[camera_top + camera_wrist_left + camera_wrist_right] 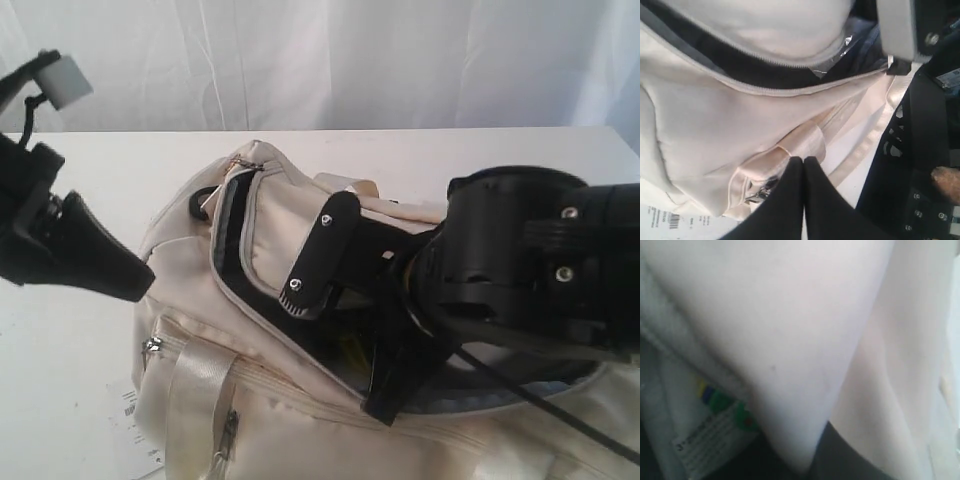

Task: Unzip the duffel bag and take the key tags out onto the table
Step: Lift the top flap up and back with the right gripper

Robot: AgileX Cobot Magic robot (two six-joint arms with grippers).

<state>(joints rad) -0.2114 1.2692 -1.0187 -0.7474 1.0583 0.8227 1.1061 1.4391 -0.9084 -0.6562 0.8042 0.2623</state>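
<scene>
Duffel bag (pixel 290 430): centre of the surface, main zipper open, dark lining showing.
Left claw (pixel 143 282): clenched on nothing visible, just beside the bag's left end.
Right claw (pixel 383 395): sunk in the opening, clenched; any hold cannot be told.
Key tags (pixel 720 402): right wrist view, and a dim yellow one in the exterior view; blurred yellow, blue and green inside the bag, under a fabric fold.
Clear packet (pixel 835 60): left wrist view only, inside the opening.
Surface (pixel 60 350): white; barcode label (pixel 130 410) near left.
Room: white curtain (pixel 300 60) behind.
</scene>
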